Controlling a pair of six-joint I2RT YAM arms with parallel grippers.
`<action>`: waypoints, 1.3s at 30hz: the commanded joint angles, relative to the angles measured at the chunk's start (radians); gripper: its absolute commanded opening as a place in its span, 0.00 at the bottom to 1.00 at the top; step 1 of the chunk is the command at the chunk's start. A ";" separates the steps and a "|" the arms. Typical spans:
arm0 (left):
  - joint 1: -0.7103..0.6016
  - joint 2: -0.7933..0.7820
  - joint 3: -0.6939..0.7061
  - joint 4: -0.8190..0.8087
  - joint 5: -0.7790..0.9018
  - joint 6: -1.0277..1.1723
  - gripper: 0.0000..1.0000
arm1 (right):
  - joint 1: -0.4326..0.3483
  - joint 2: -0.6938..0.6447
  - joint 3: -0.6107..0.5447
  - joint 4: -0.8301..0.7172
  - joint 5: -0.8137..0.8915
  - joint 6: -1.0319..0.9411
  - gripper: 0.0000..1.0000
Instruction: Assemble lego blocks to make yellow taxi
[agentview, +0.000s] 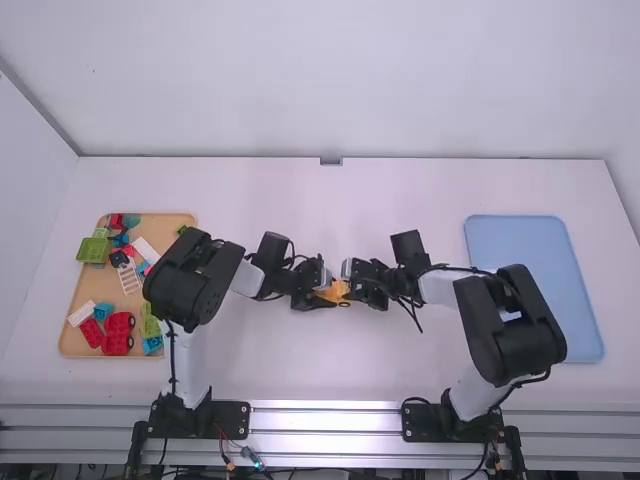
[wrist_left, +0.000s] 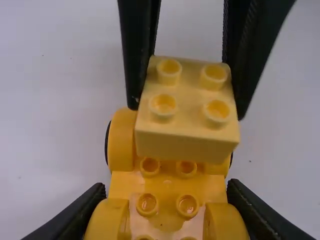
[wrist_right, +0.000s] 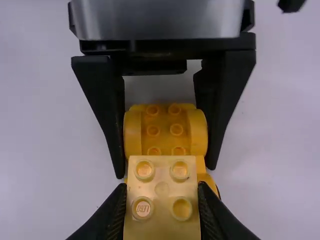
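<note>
Left gripper (wrist_left: 166, 192): and here I'm clenching the wheeled yellow base (wrist_left: 169, 181) by its sides, black fingers pressing in on both flanks!
Right gripper (wrist_right: 162, 187): over on this side I'm grasping the paler yellow block (wrist_left: 186, 142), studs facing up.
Yellow base: it's sitting between my two arms near the middle of the white table (agentview: 290, 370), its own studs showing along the top.
Yellow block: it's lying over one end of the base, lined up lengthwise; whether it's touching or fully seated, I can't tell.
Taxi progress: I'm judging this to be the joining stage, the wheeled base standing ready and the block being placed over it.
Taxi still needing: a firm press, as I'm reading it, then letting go; whether the design is wanting more pieces, I can't say.
Tan tray (agentview: 160, 228): it's holding red, green, blue and white pieces, off to my left.
Blue tray (agentview: 530, 245): it's waiting on my right.
</note>
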 joint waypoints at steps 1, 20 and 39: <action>-0.001 0.034 -0.025 -0.022 -0.036 -0.004 0.33 | -0.014 0.015 -0.009 -0.004 -0.024 -0.003 0.00; -0.001 0.034 -0.024 -0.027 -0.035 -0.005 0.31 | 0.032 0.016 -0.009 -0.004 0.037 0.005 0.00; -0.001 0.034 -0.025 -0.027 -0.036 -0.004 0.31 | 0.018 0.016 -0.009 0.001 0.030 0.002 0.00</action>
